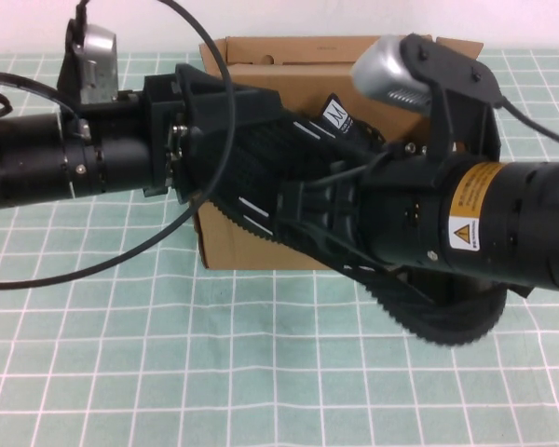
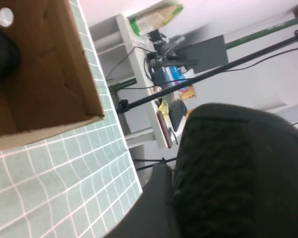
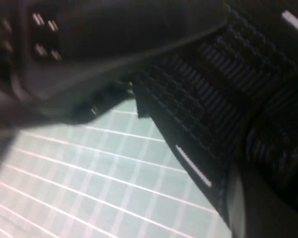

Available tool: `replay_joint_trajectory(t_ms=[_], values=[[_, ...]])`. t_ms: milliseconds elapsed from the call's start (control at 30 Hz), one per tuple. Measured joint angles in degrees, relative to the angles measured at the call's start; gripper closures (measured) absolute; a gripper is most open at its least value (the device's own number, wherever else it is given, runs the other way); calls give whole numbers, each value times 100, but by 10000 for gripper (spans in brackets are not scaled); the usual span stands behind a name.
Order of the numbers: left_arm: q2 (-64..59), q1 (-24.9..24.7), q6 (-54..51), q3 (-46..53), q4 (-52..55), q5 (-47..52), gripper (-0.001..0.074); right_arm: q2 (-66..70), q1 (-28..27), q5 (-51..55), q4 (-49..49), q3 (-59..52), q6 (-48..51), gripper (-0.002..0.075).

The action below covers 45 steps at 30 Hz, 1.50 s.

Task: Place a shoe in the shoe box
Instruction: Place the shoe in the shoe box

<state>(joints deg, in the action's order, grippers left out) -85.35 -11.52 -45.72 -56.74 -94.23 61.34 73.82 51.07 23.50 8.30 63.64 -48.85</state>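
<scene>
Even bright light, blurred wrist views

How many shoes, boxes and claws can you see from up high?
shoe: 1
box: 1
claws: 2, left claw at the shoe's left end, right claw at its middle
Total: 4

Table cover: green mat (image 1: 261, 372) with a white grid, spread across the whole work surface.
Wall: plain pale wall (image 2: 248, 15) behind the mat.
Shelving: white shelf unit (image 2: 134, 64) beyond the mat's far edge, with a green-and-yellow package on top.
Stand: dark pole (image 2: 213, 74) slanting past the shelf unit.
Light: even, soft.
</scene>
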Motion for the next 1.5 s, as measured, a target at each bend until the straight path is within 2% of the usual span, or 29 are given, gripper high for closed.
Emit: replay_joint_trajectory(t_ms=[67, 167, 367, 567, 633, 700, 767, 800, 900, 1000, 1100, 1333, 1500], values=[[0, 28, 20, 0, -21, 55, 70, 0, 0, 89, 0, 0, 386, 671], [0, 238, 20, 0, -21, 180, 66, -28, 0, 351, 0, 0, 895, 673], [10, 1045, 20, 0, -85, 440, 65, -274, 0, 1078, 45, -10, 1928, 674], [10, 1757, 291, -13, 252, 542, 71, -431, 0, 1456, 574, 2, 2126, 676], [10, 1810, 567, -51, 812, 550, 161, -415, 0, 1600, 830, 92, 2136, 676], [10, 1820, 640, -61, 1415, 585, 428, -350, 0, 1721, 1184, 272, 2138, 676], [10, 1820, 602, -64, 1768, 612, 585, -235, -25, 1772, 1536, 520, 2162, 676], [33, 1820, 590, -64, 1846, 612, 632, -180, -71, 1772, 1619, 635, 2205, 676], [237, 1820, 379, -73, 1936, 612, 703, 60, -312, 1772, 1642, 1082, 2464, 676], [700, 1820, 126, -73, 1950, 612, 725, 298, -694, 1772, 1161, 1553, 2992, 676], [1300, 1820, -1, -73, 2041, 649, 732, 549, -1214, 1843, 183, 1906, 3975, 676], [2897, 1820, 248, 67, 3142, 437, 734, 1406, -2353, 2742, -2884, 2532, 6571, 676], [4194, 1820, 638, 467, 3872, -317, 734, 2069, -2804, 3383, -3654, 2998, 7404, 676]])
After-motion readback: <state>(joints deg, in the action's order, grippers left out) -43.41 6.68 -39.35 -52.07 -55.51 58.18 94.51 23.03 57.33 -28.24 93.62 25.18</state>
